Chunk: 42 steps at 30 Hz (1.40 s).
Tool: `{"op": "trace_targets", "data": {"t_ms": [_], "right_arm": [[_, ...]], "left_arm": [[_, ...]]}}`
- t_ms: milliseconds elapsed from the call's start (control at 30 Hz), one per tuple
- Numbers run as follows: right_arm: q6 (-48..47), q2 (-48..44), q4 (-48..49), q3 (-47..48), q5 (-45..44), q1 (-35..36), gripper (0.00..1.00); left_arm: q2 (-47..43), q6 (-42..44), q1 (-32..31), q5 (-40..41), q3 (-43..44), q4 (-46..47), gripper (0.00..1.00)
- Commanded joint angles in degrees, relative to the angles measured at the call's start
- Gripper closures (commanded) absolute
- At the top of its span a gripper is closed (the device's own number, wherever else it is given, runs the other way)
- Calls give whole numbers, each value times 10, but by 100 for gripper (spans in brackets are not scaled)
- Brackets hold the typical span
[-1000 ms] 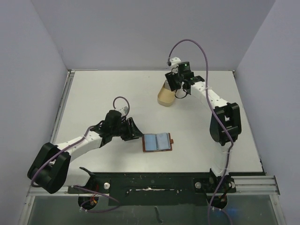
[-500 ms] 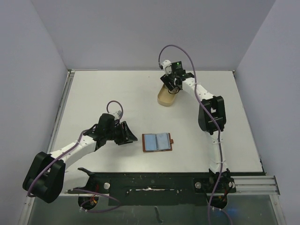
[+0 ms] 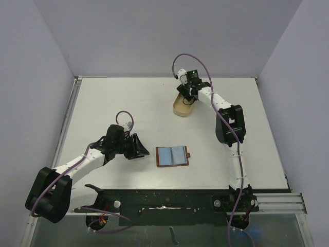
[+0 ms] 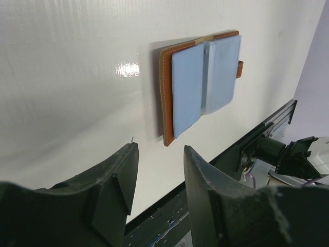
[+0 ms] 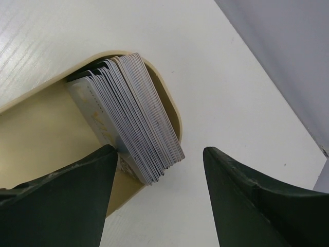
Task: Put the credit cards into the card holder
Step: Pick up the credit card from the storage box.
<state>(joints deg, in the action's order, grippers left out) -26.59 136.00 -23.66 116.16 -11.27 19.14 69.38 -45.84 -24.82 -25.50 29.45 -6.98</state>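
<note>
The card holder (image 3: 172, 156) lies open and flat on the table, brown outside with pale blue panels on both halves; in the left wrist view the card holder (image 4: 203, 82) is ahead of my fingers. My left gripper (image 3: 143, 147) (image 4: 160, 149) stands open and empty a short way left of it, not touching. The credit cards (image 5: 128, 113) stand on edge as a thick pale stack at one end of a tan tray (image 5: 31, 134) (image 3: 177, 112). My right gripper (image 3: 186, 96) (image 5: 159, 152) hovers open over that stack, one finger beside the cards, nothing held.
The tan oval tray sits at the back middle of the white table. Grey walls close the left, back and right sides. A black rail (image 3: 169, 198) with the arm bases runs along the near edge.
My left gripper has drawn back to the left, away from the card holder. The right arm has lowered its gripper over the tray's cards.
</note>
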Motion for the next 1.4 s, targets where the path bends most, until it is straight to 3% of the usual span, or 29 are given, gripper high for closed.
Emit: {"op": "trace_targets", "data": {"t_ms": [0,333,867,1133,1367], "right_arm": [[-4,-6,44,30,-32,-3,33],[-24,-22,57,16,-23,-2,42],[-27,-32,53,13,-23,-1,69],[-3,-69,0,10,13,22,95],[16,-126,-33,-47,19,64,100]], "left_arm": [[-11,20,16,-29,17,0,61],[-2,23,25,-40,14,11,61],[13,15,25,-48,4,34,61],[3,8,24,-50,3,40,61],[-5,-1,23,-54,20,31,61]]}}
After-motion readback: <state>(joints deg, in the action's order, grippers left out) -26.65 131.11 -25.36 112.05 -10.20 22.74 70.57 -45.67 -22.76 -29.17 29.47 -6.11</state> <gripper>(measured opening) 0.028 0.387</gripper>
